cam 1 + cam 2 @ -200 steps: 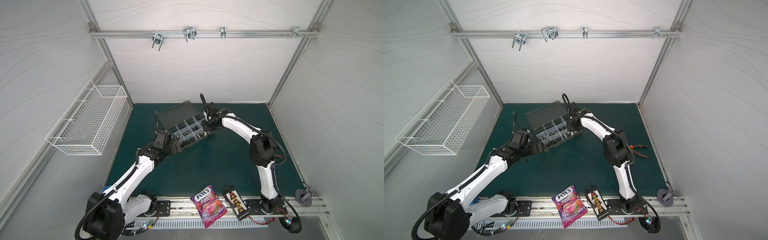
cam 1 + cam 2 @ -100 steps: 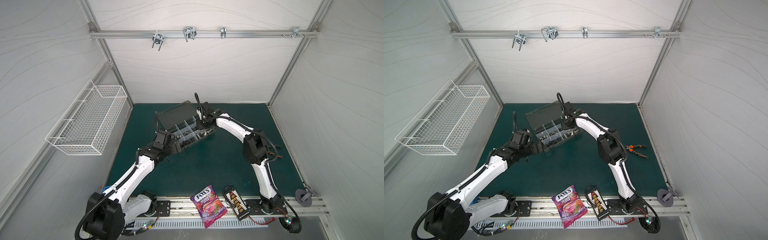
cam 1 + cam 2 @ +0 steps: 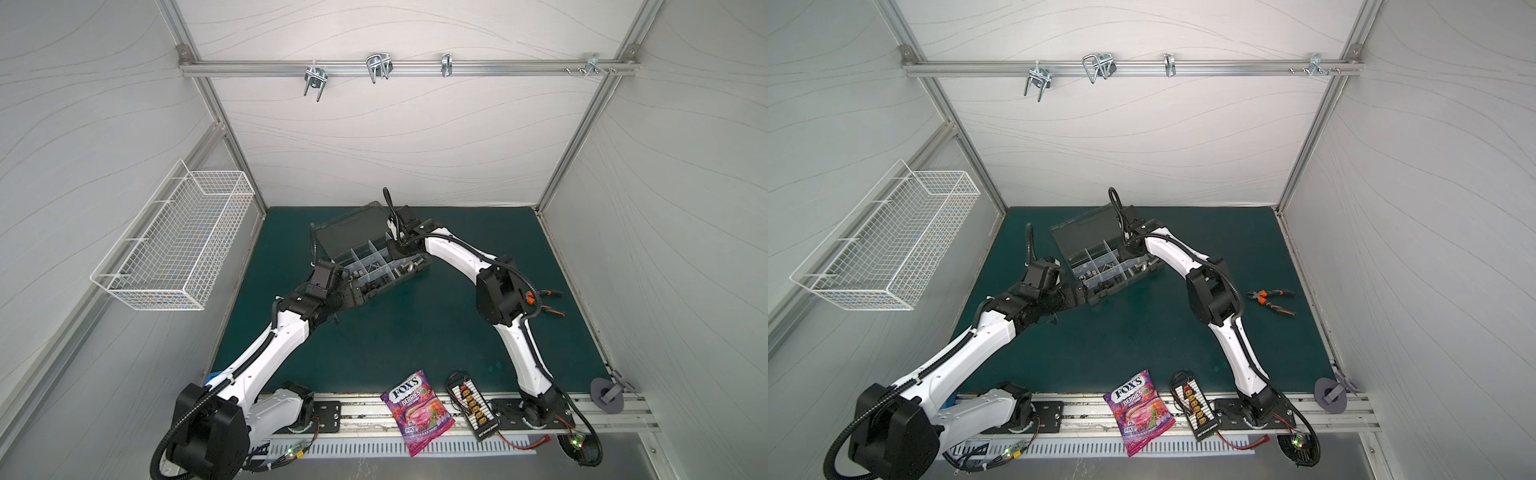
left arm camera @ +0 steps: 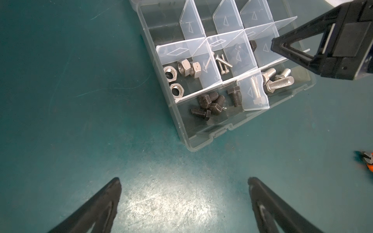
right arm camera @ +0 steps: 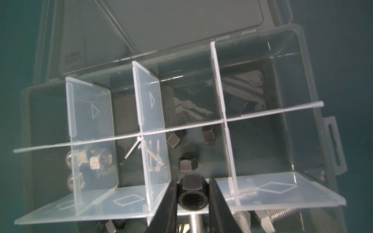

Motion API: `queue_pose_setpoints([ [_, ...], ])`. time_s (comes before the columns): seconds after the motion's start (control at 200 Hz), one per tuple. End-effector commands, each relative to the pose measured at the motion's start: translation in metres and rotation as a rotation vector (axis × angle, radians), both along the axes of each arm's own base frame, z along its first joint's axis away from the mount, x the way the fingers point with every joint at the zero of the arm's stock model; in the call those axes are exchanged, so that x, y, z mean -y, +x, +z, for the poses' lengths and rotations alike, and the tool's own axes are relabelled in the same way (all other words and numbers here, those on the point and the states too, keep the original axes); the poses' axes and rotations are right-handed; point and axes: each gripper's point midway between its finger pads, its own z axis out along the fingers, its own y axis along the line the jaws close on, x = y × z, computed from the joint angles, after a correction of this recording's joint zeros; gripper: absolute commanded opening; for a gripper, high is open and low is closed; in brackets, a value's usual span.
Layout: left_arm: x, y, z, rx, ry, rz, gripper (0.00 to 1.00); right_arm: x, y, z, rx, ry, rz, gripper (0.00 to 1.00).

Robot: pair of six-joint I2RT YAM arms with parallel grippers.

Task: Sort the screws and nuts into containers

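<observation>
Box (image 3: 405,281) sits mid-frame in both top views on the green mat (image 3: 415,332), lid (image 3: 349,232) flipped open toward the upper left. Right gripper (image 5: 193,180) comes in from the right of the frame and is clamped on a black nut (image 5: 192,186), one finger on each side, hole facing the wrist camera. The nut hangs at the divider edging the compartment (image 5: 193,146) that already has three loose black nuts (image 5: 188,161) on its floor; can't tell how high it is above that floor. Next compartment along holds thin screws (image 4: 223,64), the one after that silver nuts (image 4: 177,76). In the row along the box's front wall, black bolts (image 4: 210,102) are in one section and silver bolts (image 4: 278,82) in its neighbour, with a clear divider between them. Back-row compartments by the lid look bare through the plastic. Left gripper (image 4: 183,179) is just lower left of the box in the top views, fingers wide apart with nothing between them, over bare mat, pointed at the box's near corner and not touching it. Orange-handled pliers (image 3: 1271,301) lie on the mat right of centre, well apart from the box. Candy bag (image 3: 417,409) and connector board (image 3: 473,409) are side by side at bottom centre. White wire basket (image 3: 174,245) hangs on the left wall.
</observation>
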Motion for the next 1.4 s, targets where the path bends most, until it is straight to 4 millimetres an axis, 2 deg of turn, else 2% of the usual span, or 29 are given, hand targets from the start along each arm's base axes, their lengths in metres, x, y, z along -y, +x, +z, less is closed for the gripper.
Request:
queue_pose_setpoints([
  [0.0, 0.001, 0.008, 0.015, 0.031, -0.01, 0.001, 0.99, -0.007, 0.003, -0.004, 0.021, -0.017, 0.022, 0.11],
  [0.15, 0.001, 0.007, 0.015, 0.031, -0.009, 0.002, 0.99, -0.008, 0.008, -0.008, 0.027, -0.031, 0.02, 0.13],
  [0.385, 0.001, 0.007, 0.016, 0.034, -0.009, 0.001, 0.99, -0.005, 0.007, -0.013, 0.021, -0.055, 0.015, 0.27],
  [0.75, 0.0, 0.007, 0.016, 0.034, -0.008, 0.002, 0.99, -0.002, 0.004, 0.0, 0.038, -0.05, 0.013, 0.36],
  [0.95, 0.001, 0.007, 0.018, 0.037, -0.009, 0.003, 0.99, -0.003, -0.001, 0.018, 0.063, -0.032, 0.018, 0.4],
  [1.17, -0.001, 0.007, 0.019, 0.042, -0.002, 0.007, 0.99, 0.005, -0.013, 0.052, 0.106, -0.014, 0.013, 0.46],
  [1.395, -0.002, 0.007, 0.021, 0.047, 0.002, 0.009, 0.99, 0.027, -0.035, 0.079, 0.128, 0.017, -0.012, 0.65],
])
